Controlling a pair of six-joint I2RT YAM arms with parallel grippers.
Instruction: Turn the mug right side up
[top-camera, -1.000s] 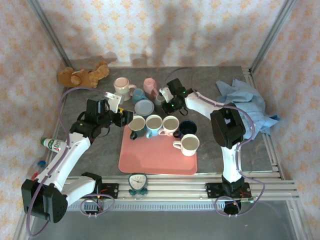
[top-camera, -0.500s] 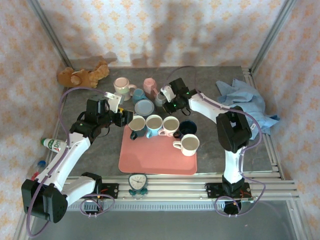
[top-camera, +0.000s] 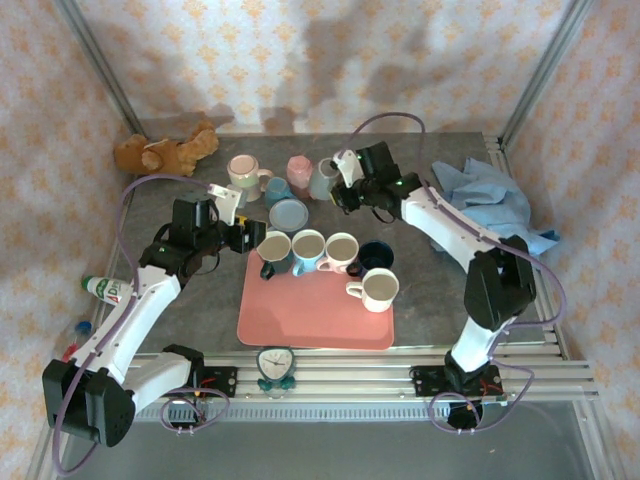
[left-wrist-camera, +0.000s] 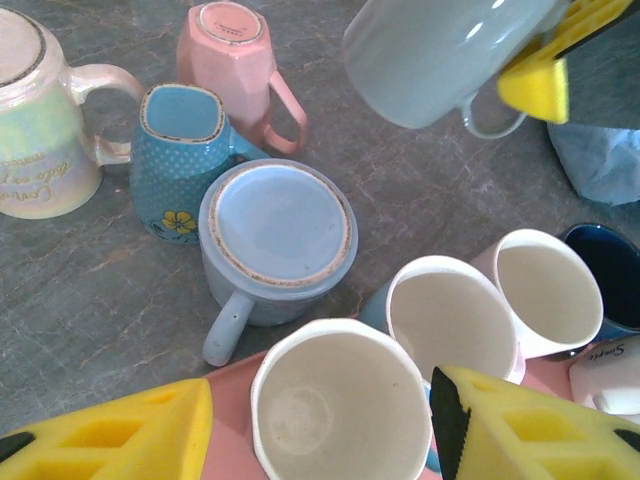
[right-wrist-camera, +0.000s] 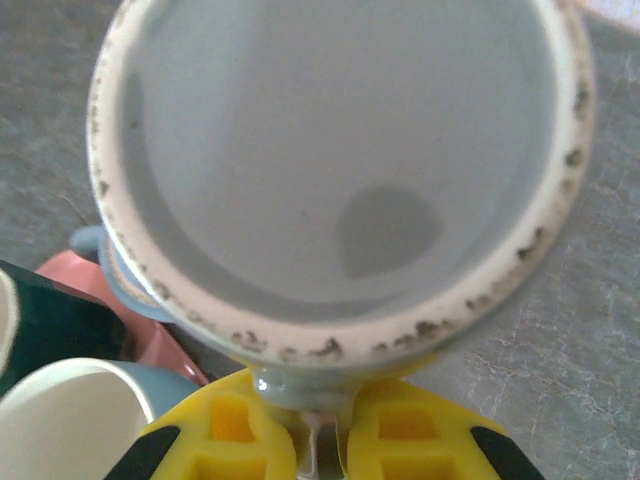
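A grey-blue mug (top-camera: 323, 178) hangs tilted in the air above the back of the table, with my right gripper (top-camera: 346, 182) shut on its handle. In the right wrist view the mug (right-wrist-camera: 340, 150) shows its closed underside and speckled foot ring, and the handle sits pinched in the right gripper (right-wrist-camera: 320, 425). The left wrist view has the same mug (left-wrist-camera: 440, 50) at the top, a yellow finger (left-wrist-camera: 535, 85) on its handle. My left gripper (top-camera: 245, 237) stands open over a dark green mug (left-wrist-camera: 335, 405) on the pink tray (top-camera: 310, 315), touching nothing.
On the table stand an upside-down blue mug (left-wrist-camera: 280, 235), an upside-down pink mug (left-wrist-camera: 230, 45), an upside-down dotted blue mug (left-wrist-camera: 180, 145) and an upside-down cream mug (left-wrist-camera: 35, 130). Several upright mugs fill the tray's back. A teddy bear (top-camera: 165, 150), blue cloth (top-camera: 495, 205) and bottle (top-camera: 105, 290) lie around.
My right gripper has lifted the grey-blue mug off the table and carried it up and back, its arm swinging right. The left arm has not moved.
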